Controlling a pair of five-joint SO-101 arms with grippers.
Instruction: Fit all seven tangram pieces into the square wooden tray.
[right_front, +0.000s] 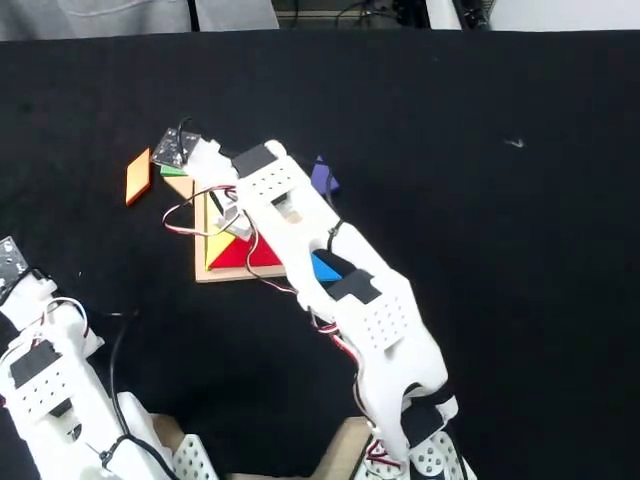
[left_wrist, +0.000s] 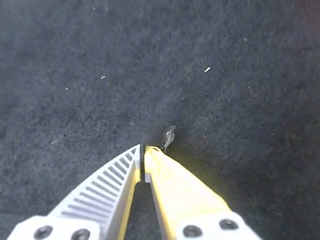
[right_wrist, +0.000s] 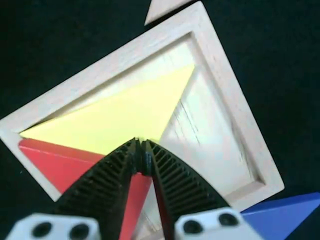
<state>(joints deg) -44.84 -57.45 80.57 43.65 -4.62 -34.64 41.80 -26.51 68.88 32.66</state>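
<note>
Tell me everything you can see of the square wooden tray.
The square wooden tray is pale wood with a raised rim, lying flat on the black table. A yellow triangle and a red triangle lie inside, edge to edge; much of its floor is bare. The right gripper is shut over it.

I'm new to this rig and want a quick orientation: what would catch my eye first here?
The wooden tray holds a yellow triangle and a red triangle. The right arm hangs over the tray, jaws shut where the two triangles meet. An orange piece lies apart on the black table, left of the tray in the high view.
</note>
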